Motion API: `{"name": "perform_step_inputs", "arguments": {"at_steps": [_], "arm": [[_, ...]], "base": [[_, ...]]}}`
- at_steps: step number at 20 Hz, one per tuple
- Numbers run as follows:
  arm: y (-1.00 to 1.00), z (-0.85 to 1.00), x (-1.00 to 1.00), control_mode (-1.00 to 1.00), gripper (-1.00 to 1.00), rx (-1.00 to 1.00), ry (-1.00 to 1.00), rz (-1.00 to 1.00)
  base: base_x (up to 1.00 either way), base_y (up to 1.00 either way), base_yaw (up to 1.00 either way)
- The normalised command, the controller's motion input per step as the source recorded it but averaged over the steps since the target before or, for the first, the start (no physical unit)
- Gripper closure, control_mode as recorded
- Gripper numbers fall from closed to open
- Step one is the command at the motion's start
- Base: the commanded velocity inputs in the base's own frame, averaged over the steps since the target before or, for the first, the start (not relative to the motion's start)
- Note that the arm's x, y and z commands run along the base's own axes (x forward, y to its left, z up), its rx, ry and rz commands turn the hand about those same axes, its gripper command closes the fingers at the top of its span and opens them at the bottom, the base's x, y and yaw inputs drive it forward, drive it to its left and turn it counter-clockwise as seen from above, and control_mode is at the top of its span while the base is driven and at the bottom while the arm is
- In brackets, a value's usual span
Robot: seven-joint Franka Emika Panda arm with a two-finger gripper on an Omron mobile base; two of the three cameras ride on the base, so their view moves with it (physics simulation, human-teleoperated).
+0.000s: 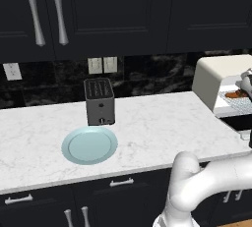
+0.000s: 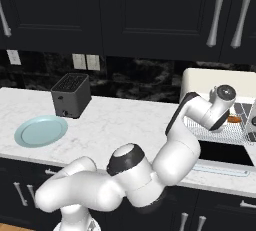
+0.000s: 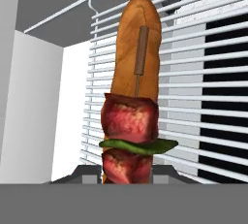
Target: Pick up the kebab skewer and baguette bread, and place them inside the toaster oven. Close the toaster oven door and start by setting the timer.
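Note:
The toaster oven [image 1: 216, 71] stands at the counter's right end, and its door [image 2: 220, 155] lies folded down and open. Inside it, the baguette bread [image 3: 138, 34] lies lengthwise on the wire rack [image 3: 198, 97]. My gripper [image 3: 125, 172] is shut on the kebab skewer [image 3: 130, 121], whose red meat chunks and green slice sit between the finger tips. The skewer hangs just above the baguette, and its stick points toward the oven's right side. From the right base view my wrist reaches over the rack, with an orange end of the baguette [image 2: 233, 119] showing beside it.
A pale blue plate [image 1: 89, 145] lies bare on the marble counter, left of centre. Behind it stands a dark grey slot toaster [image 1: 100, 101]. Dark cabinets hang above. The oven's white back wall [image 3: 34, 106] is close on the left of the hand view.

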Motion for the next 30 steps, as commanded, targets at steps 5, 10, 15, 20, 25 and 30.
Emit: {"name": "perform_step_inputs", "arguments": {"at_steps": [5, 10, 15, 20, 25, 30], "arm": [[0.00, -0.20, 0.15, -1.00, 1.00, 0.00, 0.00, 0.00], [0.00, -0.29, 0.16, -1.00, 1.00, 0.00, 0.00, 0.00], [0.00, -0.08, 0.01, -1.00, 1.00, 0.00, 0.00, 0.00], [0.00, 0.00, 0.00, -1.00, -1.00, 0.00, 0.00, 0.00], [0.00, 0.00, 0.00, -1.00, -1.00, 0.00, 0.00, 0.00], [0.00, 0.00, 0.00, -1.00, -1.00, 0.00, 0.00, 0.00]], "base": [[0.00, 0.00, 0.00], [0.00, 0.00, 0.00], [0.00, 0.00, 0.00], [0.00, 0.00, 0.00], [0.00, 0.00, 0.00], [0.00, 0.00, 0.00]]}}
